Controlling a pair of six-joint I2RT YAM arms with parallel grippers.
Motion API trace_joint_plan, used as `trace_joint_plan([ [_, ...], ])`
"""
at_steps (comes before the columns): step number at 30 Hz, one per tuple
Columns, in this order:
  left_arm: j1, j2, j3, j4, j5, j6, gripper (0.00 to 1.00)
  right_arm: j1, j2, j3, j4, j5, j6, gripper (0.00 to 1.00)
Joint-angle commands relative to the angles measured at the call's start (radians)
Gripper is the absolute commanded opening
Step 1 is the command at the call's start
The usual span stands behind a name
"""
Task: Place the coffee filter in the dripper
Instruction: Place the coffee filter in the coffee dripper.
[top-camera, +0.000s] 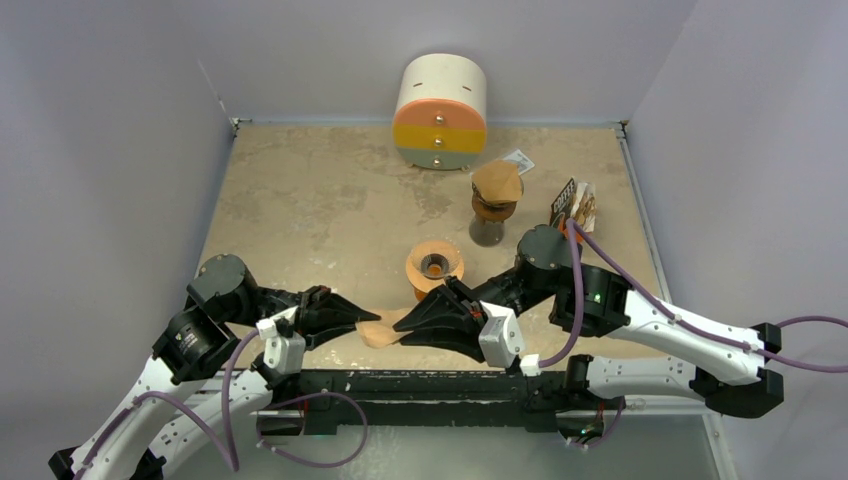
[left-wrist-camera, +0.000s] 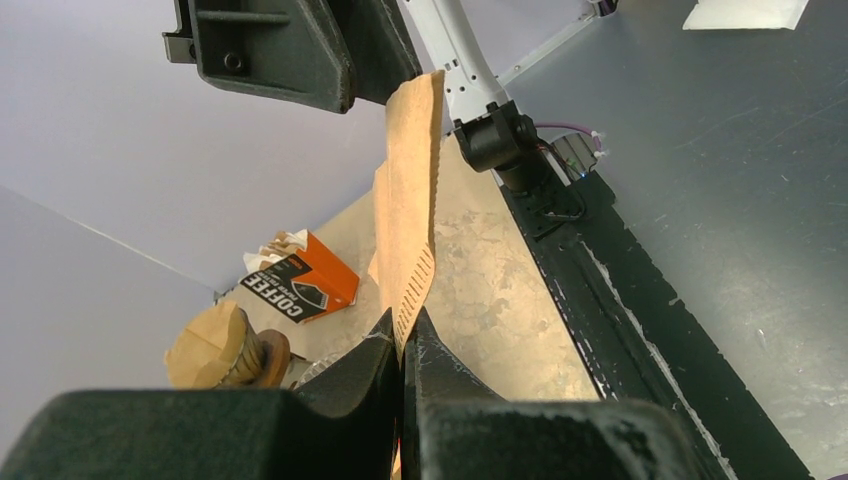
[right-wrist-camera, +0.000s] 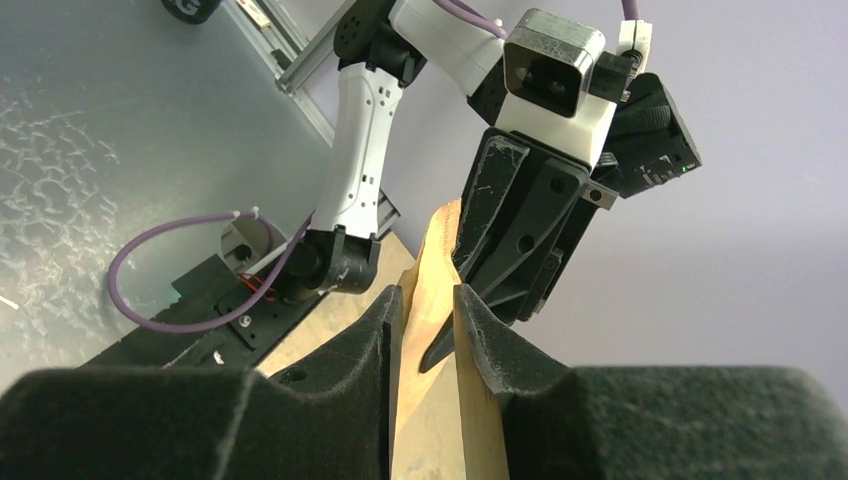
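A tan paper coffee filter (top-camera: 383, 330) hangs high above the table's front edge, between both grippers. My left gripper (top-camera: 372, 318) is shut on its crimped seam (left-wrist-camera: 412, 280); the filter (left-wrist-camera: 408, 190) stands up from those fingertips (left-wrist-camera: 403, 325). From the other side, my right gripper (top-camera: 406, 325) reaches in with its jaws part way open. The filter's edge (right-wrist-camera: 437, 260) rises between those fingers (right-wrist-camera: 428, 298), against one finger and with a gap at the other. The orange dripper (top-camera: 434, 265) sits on the table just behind both grippers, nothing in it.
A brown pour-over stand with a paper filter on top (top-camera: 497, 190) is at the back right, beside an orange coffee filter box (top-camera: 573, 208). A cream, orange and yellow round drawer unit (top-camera: 440, 110) stands at the back wall. Walls close in the table.
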Motion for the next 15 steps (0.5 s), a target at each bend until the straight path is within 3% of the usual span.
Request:
trace_joint_plan([
  [1,-0.003,-0.006,0.031,-0.007,0.023,0.022,0.0,0.007,-0.008,0.002,0.018,0.006,-0.005,0.28],
  [15,-0.003,-0.001,0.032,-0.032,0.055,0.044,0.0,0.007,-0.011,0.0,0.019,0.03,-0.014,0.27],
])
